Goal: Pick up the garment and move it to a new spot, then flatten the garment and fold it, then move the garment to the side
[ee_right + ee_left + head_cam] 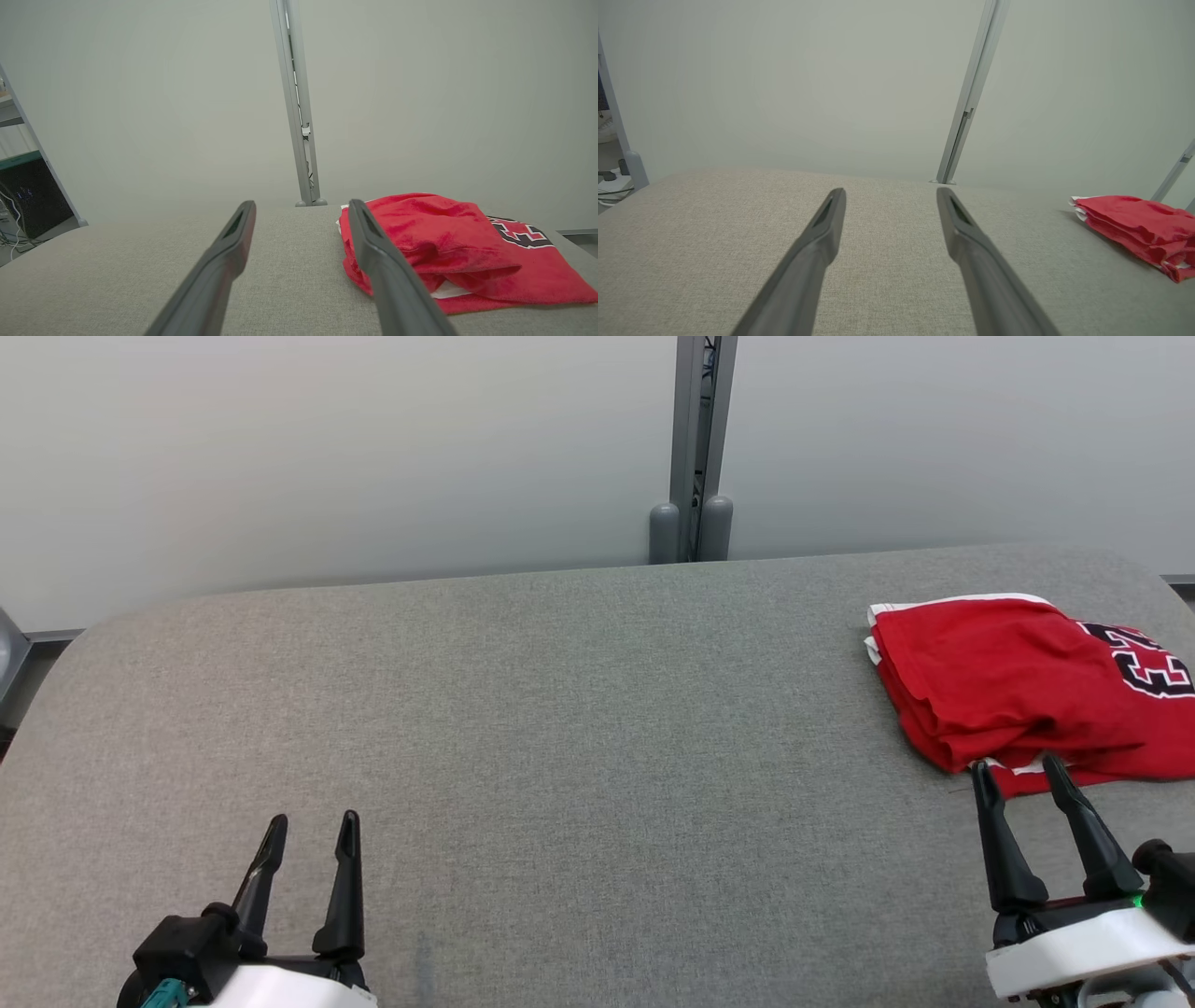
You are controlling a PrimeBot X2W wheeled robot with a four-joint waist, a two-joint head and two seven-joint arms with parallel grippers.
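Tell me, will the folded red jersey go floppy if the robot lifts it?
Probably floppy: the red cloth jersey with black-and-white numbers lies in soft, wrinkled layers that would likely droop and unfold. It looks thin, so probably light. Pushed, it may bunch up on the grey woven tabletop.

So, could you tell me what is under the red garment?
The red garment rests on the grey table; a white layer peeks from under its top fold. Anything beneath the cloth is hidden.
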